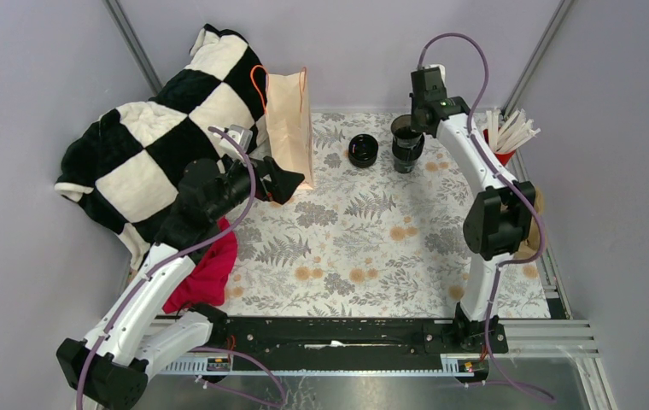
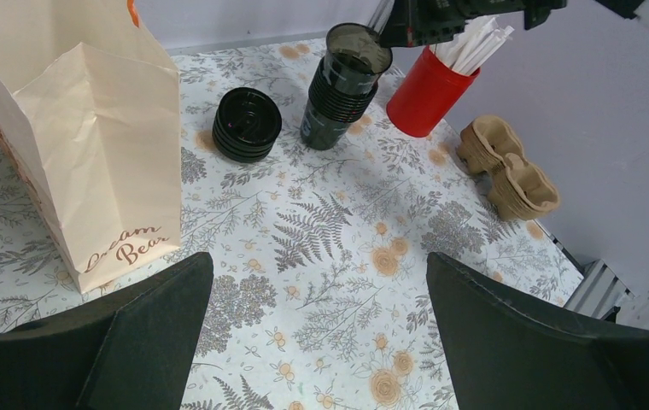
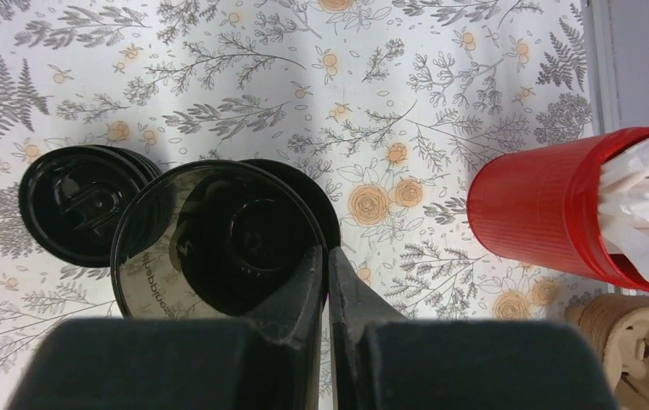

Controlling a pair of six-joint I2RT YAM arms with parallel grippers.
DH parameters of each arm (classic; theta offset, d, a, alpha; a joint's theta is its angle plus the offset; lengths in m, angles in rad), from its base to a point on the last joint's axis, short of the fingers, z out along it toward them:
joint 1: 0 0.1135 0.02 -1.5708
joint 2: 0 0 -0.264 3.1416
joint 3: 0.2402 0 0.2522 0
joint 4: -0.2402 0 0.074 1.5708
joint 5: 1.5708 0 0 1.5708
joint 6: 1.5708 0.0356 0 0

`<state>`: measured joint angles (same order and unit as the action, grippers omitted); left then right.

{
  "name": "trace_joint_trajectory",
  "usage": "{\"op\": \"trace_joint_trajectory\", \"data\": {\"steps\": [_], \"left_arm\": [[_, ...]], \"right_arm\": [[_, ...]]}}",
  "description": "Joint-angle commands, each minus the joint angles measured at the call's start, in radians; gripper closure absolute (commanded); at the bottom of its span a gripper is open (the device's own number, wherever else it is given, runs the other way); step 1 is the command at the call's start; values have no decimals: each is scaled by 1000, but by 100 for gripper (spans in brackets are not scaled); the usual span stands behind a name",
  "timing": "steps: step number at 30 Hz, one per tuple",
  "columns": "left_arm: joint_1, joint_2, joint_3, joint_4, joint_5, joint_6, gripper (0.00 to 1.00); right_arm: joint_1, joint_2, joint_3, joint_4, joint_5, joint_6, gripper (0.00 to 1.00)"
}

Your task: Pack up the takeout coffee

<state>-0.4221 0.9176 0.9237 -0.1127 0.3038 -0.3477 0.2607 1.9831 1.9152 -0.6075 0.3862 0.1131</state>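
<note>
A single lidded takeout coffee cannot be made out in any view. The nearest thing to it is the top cup (image 3: pixel 219 239) of the tall stack of black cups (image 1: pixel 407 145) at the far side of the worktop (image 1: pixel 364 248). The right claw (image 3: pixel 328 256) is pinched almost closed on that cup's rim. Pale lettering runs along the cup wall, too small to read. The stack below is mostly hidden in the right wrist view.

Just left of the stack sits the squat stack of black lids (image 2: pixel 247 124). To its right is a red cup (image 2: pixel 430 94) of white straws (image 1: pixel 509 128), then cardboard cup carriers (image 2: pixel 509 166), partly hidden behind the right arm from above.

A paper bag (image 2: pixel 99 154) stands at the far left, with "Dream Bean" in brown script. The left claw (image 2: pixel 317 265) hangs beside it, fingers spread wide and holding nothing. A checked blanket (image 1: pixel 159 145) and a red cloth (image 1: pixel 210 273) lie off the left edge.
</note>
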Motion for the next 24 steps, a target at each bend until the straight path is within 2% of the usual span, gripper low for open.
{"op": "trace_joint_trajectory", "data": {"steps": [1, 6, 10, 18, 24], "left_arm": [[-4, 3, 43, 28, 19, 3, 1], [-3, 3, 44, 29, 23, 0, 1], [-4, 5, 44, 28, 22, -1, 1], [-3, 6, 59, -2, -32, 7, 1], [-1, 9, 58, -3, -36, 3, 1]], "right_arm": [[-8, -142, -17, 40, -58, 38, 100], [-7, -233, -39, 35, -77, 40, 100], [23, -331, -125, 58, -155, 43, 100], [266, -461, -438, 96, -324, 100, 100], [405, -465, -624, 179, -330, 154, 100]]}}
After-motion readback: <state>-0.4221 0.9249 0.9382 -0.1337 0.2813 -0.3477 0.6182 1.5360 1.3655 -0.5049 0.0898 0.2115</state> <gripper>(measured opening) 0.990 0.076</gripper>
